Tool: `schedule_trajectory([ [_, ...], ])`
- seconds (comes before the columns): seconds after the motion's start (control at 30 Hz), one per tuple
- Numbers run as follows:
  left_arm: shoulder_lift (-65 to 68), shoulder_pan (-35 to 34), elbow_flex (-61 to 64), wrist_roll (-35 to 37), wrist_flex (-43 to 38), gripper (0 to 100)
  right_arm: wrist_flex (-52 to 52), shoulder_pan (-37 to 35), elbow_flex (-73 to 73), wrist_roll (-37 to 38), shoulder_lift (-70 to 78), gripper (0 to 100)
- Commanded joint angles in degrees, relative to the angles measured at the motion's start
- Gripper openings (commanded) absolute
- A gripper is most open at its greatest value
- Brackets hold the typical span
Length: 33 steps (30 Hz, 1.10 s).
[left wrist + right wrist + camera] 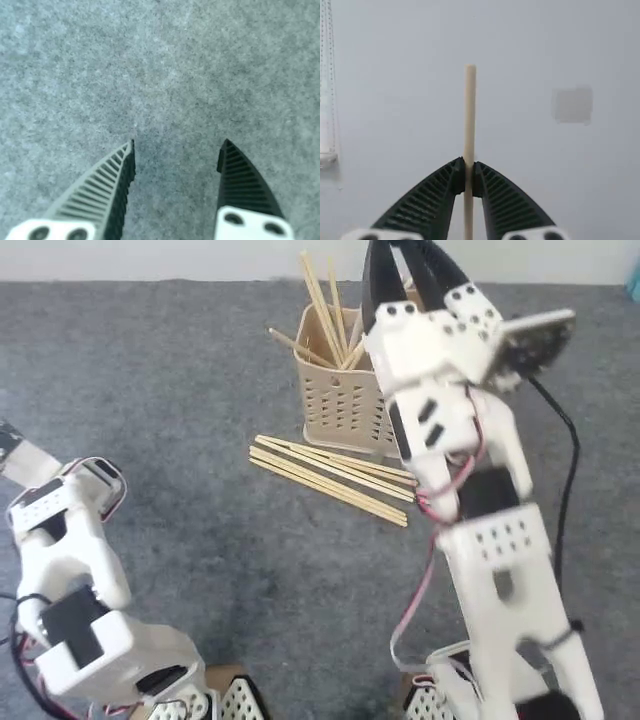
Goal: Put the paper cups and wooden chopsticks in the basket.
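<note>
A beige slotted basket [345, 400] stands at the back of the grey felt table, with several wooden chopsticks [325, 305] standing in it. Several more chopsticks [330, 473] lie flat in front of the basket. My right gripper [468, 167] is shut on one wooden chopstick [469, 110], which points straight out past the fingertips toward a pale wall. In the high view the right gripper [405, 268] is raised above and just right of the basket. My left gripper [175, 150] hangs open over bare felt at the near left, nothing between its fingers.
The right arm's white body [480, 520] stands over the right side of the table, close to the basket and the lying chopsticks. The left arm [70, 570] sits folded at the front left. Grey felt [200, 370] spreads between them.
</note>
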Motion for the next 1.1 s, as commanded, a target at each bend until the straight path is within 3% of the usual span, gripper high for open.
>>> schedule_trajectory([
  [0.0, -0.6, 0.6, -2.6, 0.4, 0.4, 26, -7.3, 1.5, -0.3, 4.0, 7.0, 0.9],
  [0.23, -0.6, 0.6, -2.6, 0.4, 0.3, 26, -14.4, 1.6, 0.2, 8.7, 17.9, 0.9],
  [0.37, -0.6, 1.2, -2.6, 0.4, 0.3, 26, -11.3, 1.6, 3.0, 8.5, 16.7, 1.3],
  [0.53, -0.6, 1.6, -2.6, 0.3, 0.3, 26, -3.6, 1.2, 5.6, 8.4, 10.2, 12.2],
  [0.67, -0.6, 1.6, -2.6, 0.3, 0.3, 26, 3.9, 0.4, 5.5, 8.3, 2.9, 11.5],
  [1.07, -0.8, 1.7, -2.5, 0.3, 0.3, 26, 57.9, 0.4, 5.7, 8.4, -29.6, 8.7],
])
